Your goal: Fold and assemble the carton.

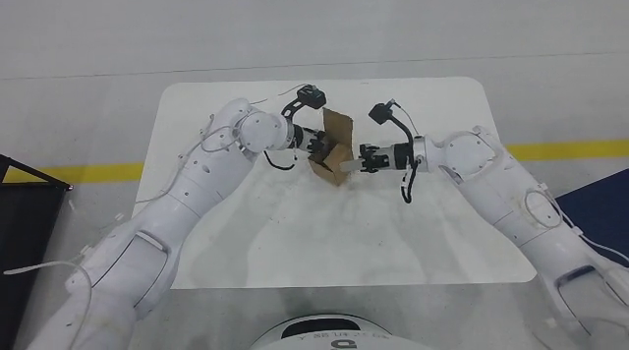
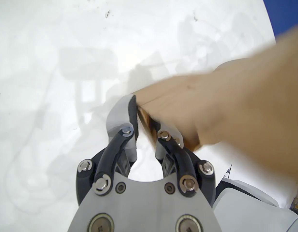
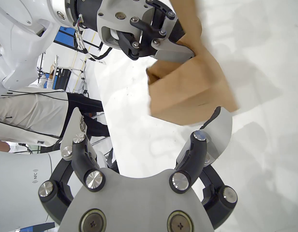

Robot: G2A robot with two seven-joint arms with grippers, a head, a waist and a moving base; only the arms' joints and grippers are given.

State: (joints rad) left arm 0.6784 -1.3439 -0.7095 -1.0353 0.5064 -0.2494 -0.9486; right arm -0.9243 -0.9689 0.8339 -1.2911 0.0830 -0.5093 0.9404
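Note:
A small brown carton point(image 1: 335, 146), partly folded with one flap up, sits near the middle of the white table point(image 1: 413, 242). My left gripper point(image 2: 145, 119) is shut on the carton point(image 2: 223, 102), one wall edge pinched between its fingers. From the right wrist view the carton point(image 3: 187, 92) appears with the left gripper point(image 3: 181, 49) clamped on its far side. My right gripper point(image 3: 149, 119) is open just short of the carton, one finger point(image 3: 221, 124) close to its near corner. From above, the left gripper point(image 1: 316, 143) and right gripper point(image 1: 355, 162) flank the carton.
The table has rounded corners, and bare surface lies around and in front of the carton. Grey floor with a yellow line point(image 1: 98, 171) lies past the table's sides. A dark object point(image 1: 20, 212) stands on the floor to the left.

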